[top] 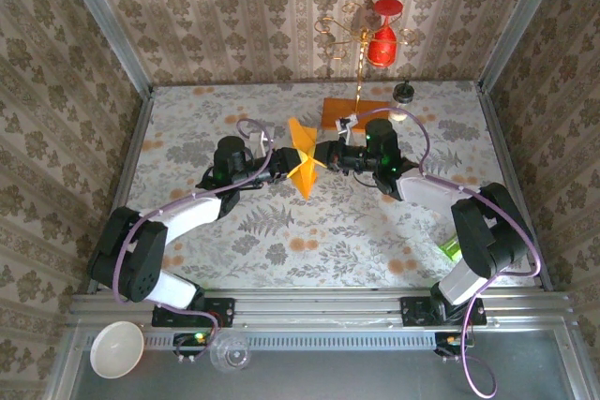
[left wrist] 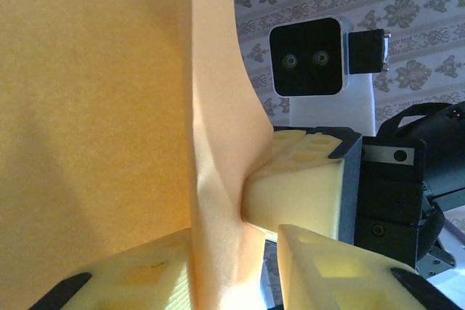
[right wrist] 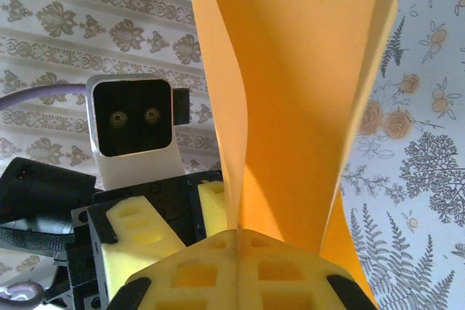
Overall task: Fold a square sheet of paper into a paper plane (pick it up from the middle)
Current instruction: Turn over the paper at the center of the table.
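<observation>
My right gripper (right wrist: pixel 240 255) is clamped on the sheet of paper (right wrist: pixel 305 92). My left gripper (left wrist: pixel 236 274) stands narrow astride the same sheet, one pad (left wrist: pixel 131 281) touching and the other w/ a gap, so no grip there yet. The sheet is held up over mid-table between both grippers, clear of the wooden block (top: pixel 352 111) behind. Risks: if the left jaws bite off the crease line, the fold goes skew; if the arms pull apart w/ both clamped, the sheet tears or slips out; opposing pads pressing together could crush the fold. Appearance: orange-yellow, thin, unmarked, bent into upright flaps approx. along one centre crease, free edges curling. No dart shape yet.
</observation>
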`<move>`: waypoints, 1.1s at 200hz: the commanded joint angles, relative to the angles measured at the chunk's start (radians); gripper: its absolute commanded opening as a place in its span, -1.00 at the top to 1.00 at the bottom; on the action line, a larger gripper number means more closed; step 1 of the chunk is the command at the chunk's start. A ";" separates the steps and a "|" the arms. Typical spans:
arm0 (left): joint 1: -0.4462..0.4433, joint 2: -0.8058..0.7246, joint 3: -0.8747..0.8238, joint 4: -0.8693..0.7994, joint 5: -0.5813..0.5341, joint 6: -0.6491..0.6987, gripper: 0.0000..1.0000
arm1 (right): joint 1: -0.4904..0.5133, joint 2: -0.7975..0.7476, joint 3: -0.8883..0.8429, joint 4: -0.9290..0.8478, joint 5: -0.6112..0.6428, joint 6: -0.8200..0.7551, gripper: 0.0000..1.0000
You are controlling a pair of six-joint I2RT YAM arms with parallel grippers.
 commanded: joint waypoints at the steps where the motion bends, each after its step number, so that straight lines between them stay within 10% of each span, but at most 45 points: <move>1: -0.008 -0.003 -0.001 0.041 0.013 0.010 0.34 | -0.010 -0.028 -0.015 0.030 -0.024 0.007 0.89; 120: -0.001 0.016 0.002 0.039 0.011 0.008 0.56 | -0.023 -0.032 -0.028 0.023 -0.031 0.004 0.79; 186: 0.017 0.000 0.013 -0.085 -0.011 0.084 0.73 | -0.062 -0.114 -0.018 -0.240 0.075 -0.109 0.17; 220: 0.027 -0.045 0.094 -0.434 -0.083 0.293 0.74 | -0.094 -0.186 -0.020 -0.417 0.194 -0.208 -0.05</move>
